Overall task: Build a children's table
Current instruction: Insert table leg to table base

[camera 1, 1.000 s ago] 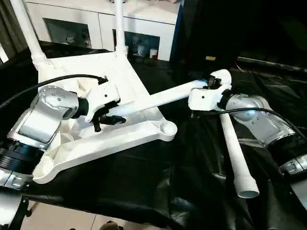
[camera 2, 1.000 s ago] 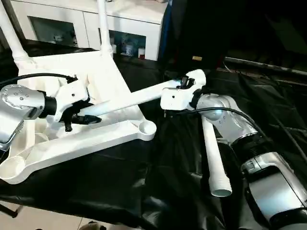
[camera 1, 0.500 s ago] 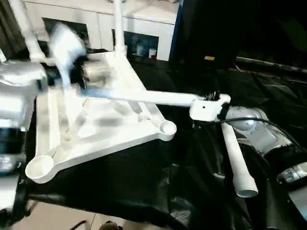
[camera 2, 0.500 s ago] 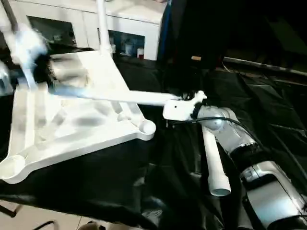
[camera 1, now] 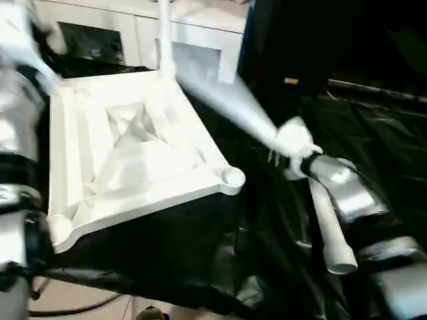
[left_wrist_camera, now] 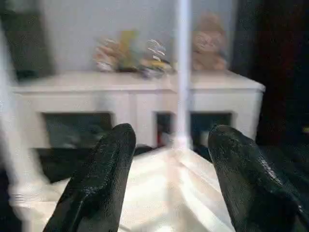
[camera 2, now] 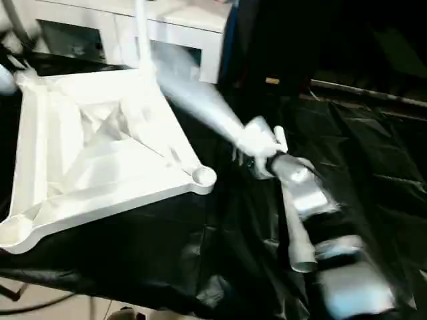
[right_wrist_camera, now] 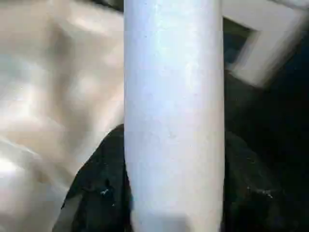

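The children's table top [camera 1: 133, 153] is lying upside down on the black-draped table [camera 1: 373, 127], its ribbed underside facing up and a round corner socket [camera 1: 232, 177] sitting at the near corner. Two white legs are already standing upright in the far corners: one [camera 1: 164, 37] at the back corner, the other [camera 2: 15, 23] at the far left.

The right gripper [camera 1: 293, 143] is clamping a third leg [camera 1: 227, 107], fingers [right_wrist_camera: 96, 188] pressing on both sides of the tube as the right wrist view is showing. That leg is smearing into a blur, angling up from the gripper over the black cloth toward the back corner of the top. A fourth leg [camera 1: 330, 227] is lying loose on the cloth, running under the right forearm with its open end toward the near edge.

The left gripper [left_wrist_camera: 169, 159] is hanging with its jaws apart, nothing between them, looking across the top at the upright back leg. Behind it all, the white cabinet [camera 1: 200, 40] with glass doors is standing against the wall, small ornaments [left_wrist_camera: 130, 53] crowding its top.
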Motion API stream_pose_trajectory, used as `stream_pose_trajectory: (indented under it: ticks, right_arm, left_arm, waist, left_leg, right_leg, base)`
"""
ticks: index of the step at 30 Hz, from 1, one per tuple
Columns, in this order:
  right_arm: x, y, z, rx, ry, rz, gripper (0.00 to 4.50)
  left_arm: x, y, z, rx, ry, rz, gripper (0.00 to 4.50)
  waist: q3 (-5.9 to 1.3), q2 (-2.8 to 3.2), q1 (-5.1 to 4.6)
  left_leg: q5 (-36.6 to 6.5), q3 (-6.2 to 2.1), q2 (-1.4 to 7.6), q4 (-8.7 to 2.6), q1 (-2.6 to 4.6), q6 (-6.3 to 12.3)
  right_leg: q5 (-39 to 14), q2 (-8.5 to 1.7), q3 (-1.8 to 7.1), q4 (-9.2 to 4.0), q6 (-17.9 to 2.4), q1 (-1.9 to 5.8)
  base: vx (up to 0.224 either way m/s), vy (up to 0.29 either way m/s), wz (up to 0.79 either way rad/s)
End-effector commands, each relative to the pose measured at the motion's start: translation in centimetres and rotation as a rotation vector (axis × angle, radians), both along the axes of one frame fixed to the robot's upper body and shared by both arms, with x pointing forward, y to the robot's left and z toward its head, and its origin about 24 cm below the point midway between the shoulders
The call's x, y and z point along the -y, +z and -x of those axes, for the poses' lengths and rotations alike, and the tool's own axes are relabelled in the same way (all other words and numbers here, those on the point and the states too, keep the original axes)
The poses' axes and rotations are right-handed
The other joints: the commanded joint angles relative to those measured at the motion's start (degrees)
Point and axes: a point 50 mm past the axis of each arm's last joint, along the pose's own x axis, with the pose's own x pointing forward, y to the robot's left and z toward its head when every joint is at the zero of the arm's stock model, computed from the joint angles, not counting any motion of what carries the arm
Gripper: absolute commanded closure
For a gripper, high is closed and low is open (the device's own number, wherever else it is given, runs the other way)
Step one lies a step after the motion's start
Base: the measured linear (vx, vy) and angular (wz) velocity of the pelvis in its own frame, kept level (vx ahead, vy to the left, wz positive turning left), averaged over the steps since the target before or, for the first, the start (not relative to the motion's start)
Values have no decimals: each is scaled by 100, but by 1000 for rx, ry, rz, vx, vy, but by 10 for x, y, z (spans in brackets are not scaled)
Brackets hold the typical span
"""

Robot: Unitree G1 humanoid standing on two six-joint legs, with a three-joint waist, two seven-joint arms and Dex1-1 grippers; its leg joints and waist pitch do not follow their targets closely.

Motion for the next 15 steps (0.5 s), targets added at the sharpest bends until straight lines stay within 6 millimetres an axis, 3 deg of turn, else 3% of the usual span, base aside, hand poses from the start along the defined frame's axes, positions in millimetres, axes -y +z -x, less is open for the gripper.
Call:
stream_pose_trajectory:
  ticks: [1,2,4,7,9,10,14,15]
  right_arm:
    - [-3,16,9,-73,152,-225,261]
    - [-5,15,12,-106,187,-257,261]
    - [-8,13,18,-189,262,-311,261]
    - [-8,13,27,-252,340,-342,261]
    - [-8,20,37,-341,420,-451,261]
    - [-7,22,39,-366,431,-487,261]
    - [-4,30,45,-397,468,-535,261]
    - [-3,31,47,-404,472,-536,261]
  left_arm:
    - [39,-10,0,-46,-223,-23,168]
    - [47,-13,1,-59,-266,-21,168]
    - [63,-18,3,-84,-348,-3,168]
    - [79,-22,5,-124,-426,50,168]
    - [115,-19,15,-179,-630,217,168]
    - [130,-16,20,-198,-709,291,150]
    - [165,-10,42,-229,-976,407,130]
    - [169,-10,47,-235,-1012,416,103]
  waist:
    - [-475,172,4]
    - [-478,155,64]
    - [-486,141,95]
    - [-477,105,106]
    - [-459,108,132]
    - [-452,56,136]
    - [-446,101,180]
    - [-437,81,159]
  left_leg:
    - [-1389,-16,126,-428,194,-128]
    - [-1328,-19,150,-426,206,-60]
    - [-1220,2,136,-422,196,-24]
    - [-1272,13,118,-433,187,-152]
    - [-1327,8,128,-438,195,-209]
    - [-1356,25,123,-430,185,-270]
    - [-1463,12,109,-439,175,-337]
    - [-1480,10,105,-446,154,-350]
  right_leg:
    - [-56,-250,152,-328,-1536,254]
    - [72,-287,155,-319,-1627,295]
    - [168,-266,148,-314,-1676,282]
    - [-91,-282,148,-333,-1610,302]
    - [-312,-303,151,-351,-1612,294]
    - [-452,-305,154,-357,-1648,288]
    - [-961,-306,152,-424,-1447,273]
    - [-1010,-298,152,-435,-1389,290]
  base:
    - [0,0,0]
    - [0,0,0]
    - [0,0,0]
    - [0,0,0]
    - [0,0,0]
    - [0,0,0]
    - [0,0,0]
    - [0,0,0]
